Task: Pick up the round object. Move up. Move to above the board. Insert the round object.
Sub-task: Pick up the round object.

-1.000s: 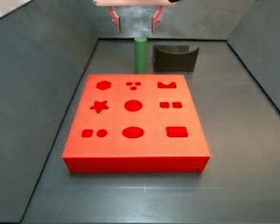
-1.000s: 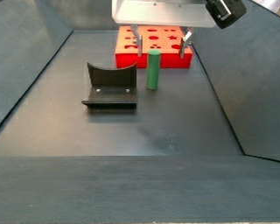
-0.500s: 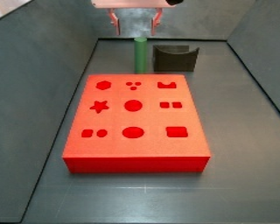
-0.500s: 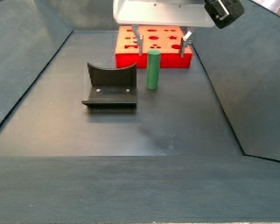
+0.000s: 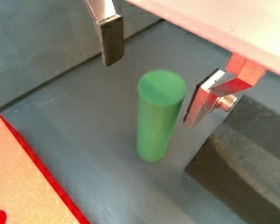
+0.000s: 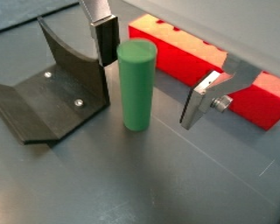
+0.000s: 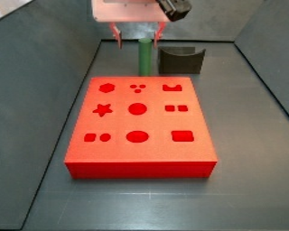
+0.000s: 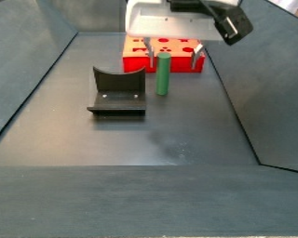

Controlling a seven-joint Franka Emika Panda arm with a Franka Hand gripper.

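Observation:
The round object, a green cylinder peg [image 7: 147, 60], stands upright on the dark floor between the red board [image 7: 137, 122] and the fixture [image 7: 181, 60]. It also shows in a side view [image 8: 166, 74] and in both wrist views [image 5: 160, 114] [image 6: 136, 83]. My gripper [image 7: 137, 41] [image 8: 170, 46] is open just above the peg. In both wrist views the gripper [image 5: 157, 74] [image 6: 152, 74] straddles the peg's top, with the fingers [image 5: 111, 39] [image 6: 201, 98] clear of it on either side. Nothing is held.
The fixture [image 6: 43, 96] [image 8: 115, 91] stands close beside the peg, also in a wrist view [image 5: 248, 157]. The board's edge [image 6: 189, 57] [image 5: 14, 175] lies on the peg's other side; it also shows in a side view [image 8: 164, 60]. Sloped grey walls [image 7: 51, 63] enclose the floor.
My gripper has come down toward the peg's top, still open. The peg, board and fixture have not moved.

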